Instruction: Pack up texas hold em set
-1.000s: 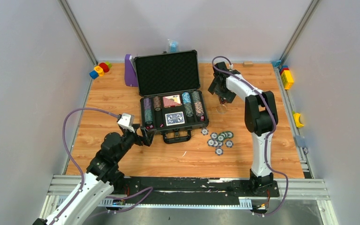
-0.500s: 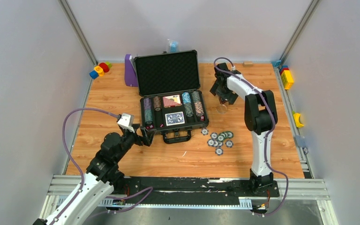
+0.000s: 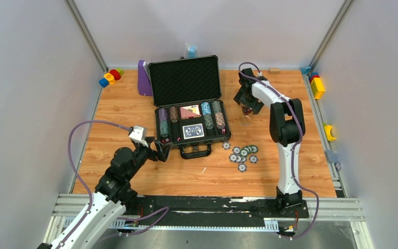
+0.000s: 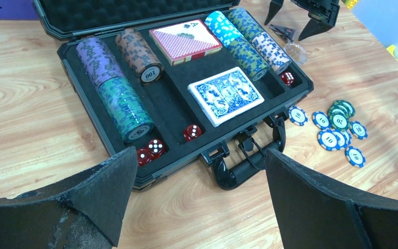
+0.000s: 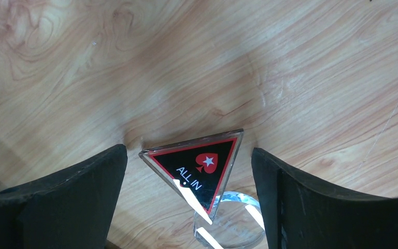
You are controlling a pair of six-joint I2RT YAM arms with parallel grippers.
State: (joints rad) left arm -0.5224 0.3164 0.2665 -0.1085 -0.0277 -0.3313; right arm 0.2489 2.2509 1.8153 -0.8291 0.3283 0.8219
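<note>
The dark grey briefcase (image 3: pixel 190 129) lies open mid-table, its lid (image 3: pixel 185 80) upright, holding chip rows, a red card deck (image 4: pixel 185 41), a blue deck (image 4: pixel 226 94) and red dice (image 4: pixel 192 132). Several blue and green chips (image 3: pixel 243 154) lie loose to its right. My left gripper (image 4: pixel 199 202) is open and empty, just before the case's handle (image 4: pixel 246 163). My right gripper (image 5: pixel 189 199) is open over a black triangular "ALL IN" marker (image 5: pixel 202 167) leaning on a clear round button (image 5: pixel 230 225), right of the case (image 3: pixel 245 116).
A purple stand (image 3: pixel 144 79) is behind the case's left corner. Coloured toy blocks (image 3: pixel 110 77) sit at the back left, more blocks (image 3: pixel 317 87) and a yellow piece (image 3: pixel 330 133) along the right rail. Grey walls enclose the table.
My right gripper has shifted slightly right and back over the triangular marker. The left arm has barely moved.
</note>
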